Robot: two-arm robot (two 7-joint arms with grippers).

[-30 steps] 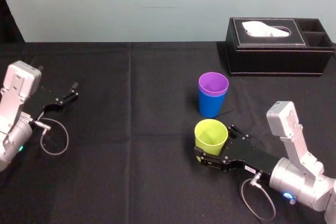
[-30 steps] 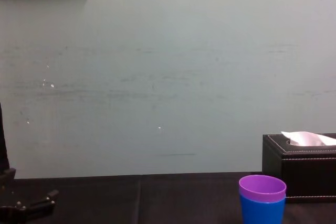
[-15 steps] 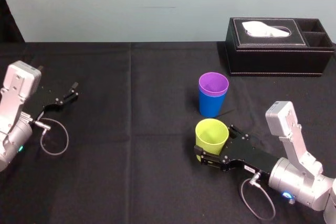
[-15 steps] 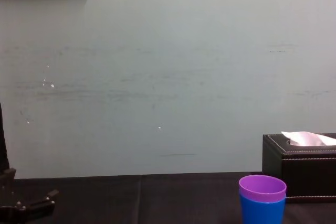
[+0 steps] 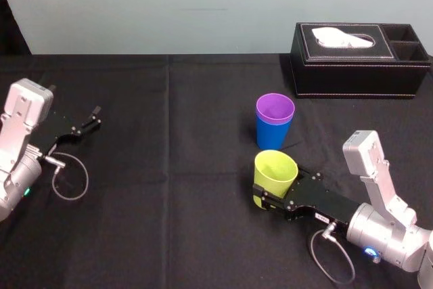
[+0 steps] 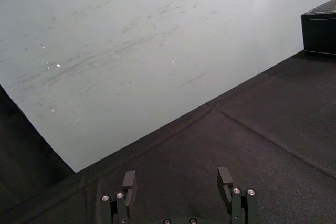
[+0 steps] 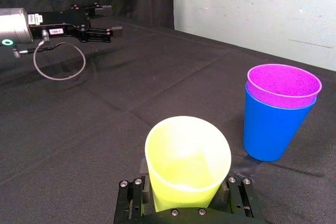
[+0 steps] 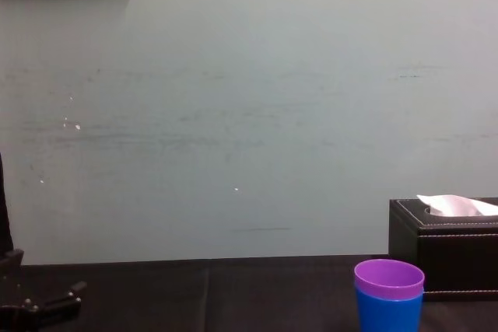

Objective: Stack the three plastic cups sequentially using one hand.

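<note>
**Yellow-green cup gripped low, just short of the blue cup**

Plastic this thin is light and springy. It flexes under a hard squeeze and is smooth enough to slip, so a moderate grip low on the wall looks right, leaving the rim clear.

The right gripper (image 5: 274, 197) has its jaws closed on the lower part of the yellow-green cup (image 5: 275, 170). This puts the cup just on the robot's side of the blue cup (image 5: 272, 135), close but apart from it, with its mouth up and leaning slightly. Whether its base is clear of the surface (image 5: 169, 167) I cannot tell.

The purple cup (image 5: 275, 107) is already nested inside the blue cup, with only its rim showing above. The black tissue box (image 5: 358, 59) stands behind the blue cup and to the right.

The left gripper (image 5: 90, 120) rests well to the left of the blue cup, its jaws apart and holding nothing.
</note>
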